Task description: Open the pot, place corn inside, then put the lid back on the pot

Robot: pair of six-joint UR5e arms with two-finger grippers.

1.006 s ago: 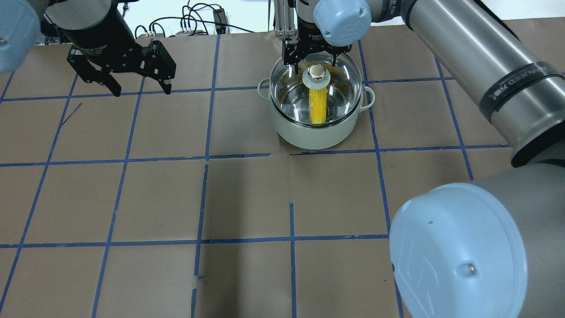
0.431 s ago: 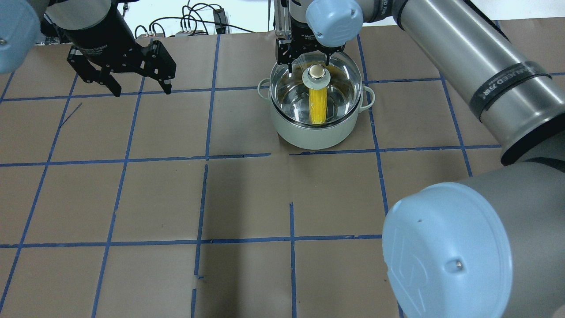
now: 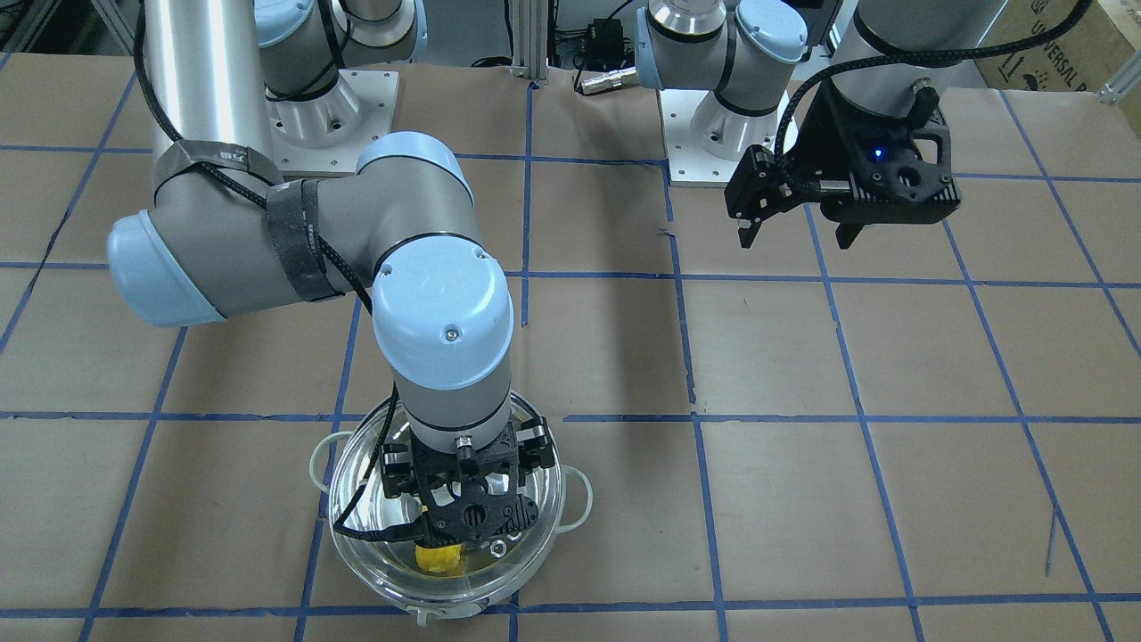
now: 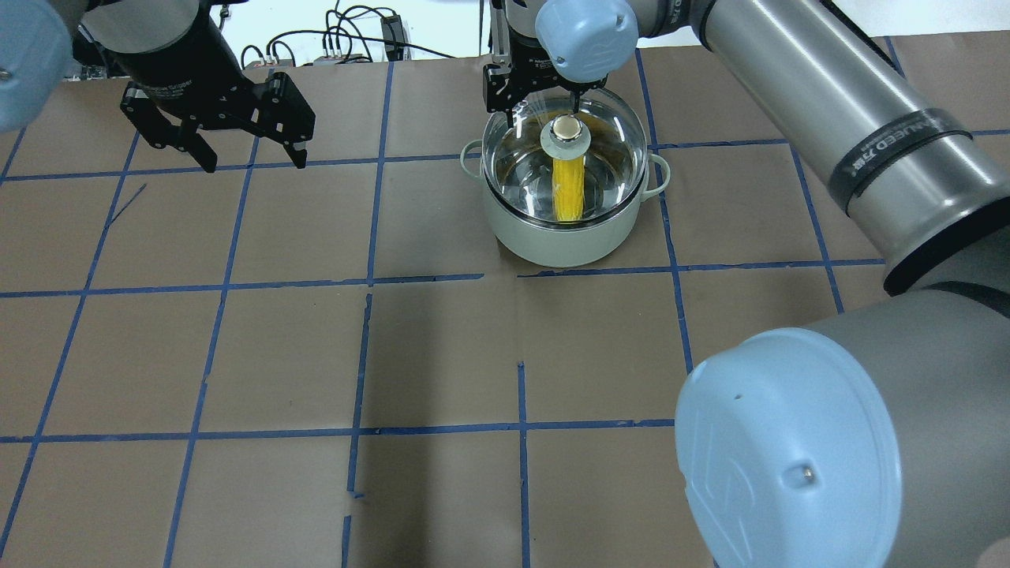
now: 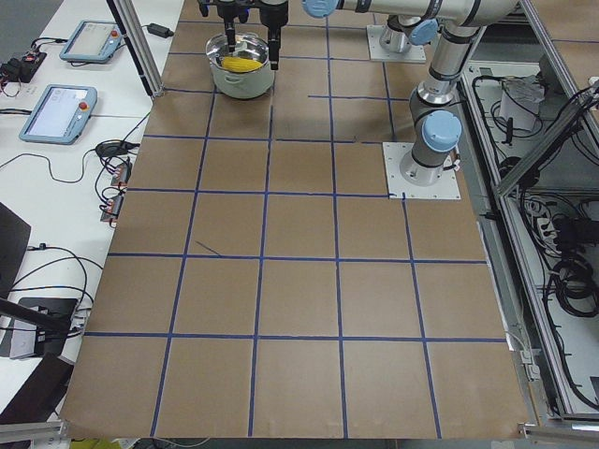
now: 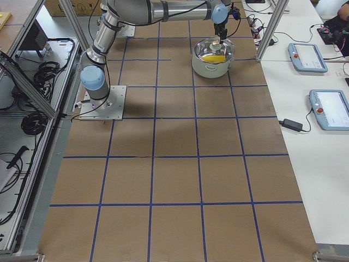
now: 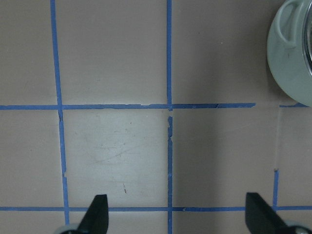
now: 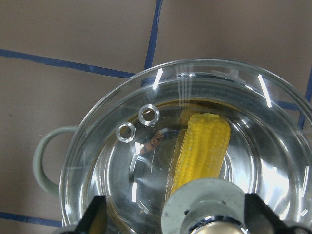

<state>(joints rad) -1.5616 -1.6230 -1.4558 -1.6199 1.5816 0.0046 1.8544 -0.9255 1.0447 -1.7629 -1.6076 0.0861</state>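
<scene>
The right gripper point(image 4: 546, 110), its fingers spread, has backed off toward 9 o'clock from the knob since a second ago. The lid point(image 4: 565, 132) sits on the pot point(image 4: 564, 237) at the table's 12 o'clock, with the corn point(image 4: 568, 185) inside. The left gripper point(image 4: 254, 162), also spread, hangs unmoved at 10 o'clock.

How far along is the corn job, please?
Done: the yellow corn cob lies inside the round pale-green pot, with the clear glass dome lid on top. In hand: nothing; the right gripper is open over the lid's knob. Left: only pulling clear.
</scene>
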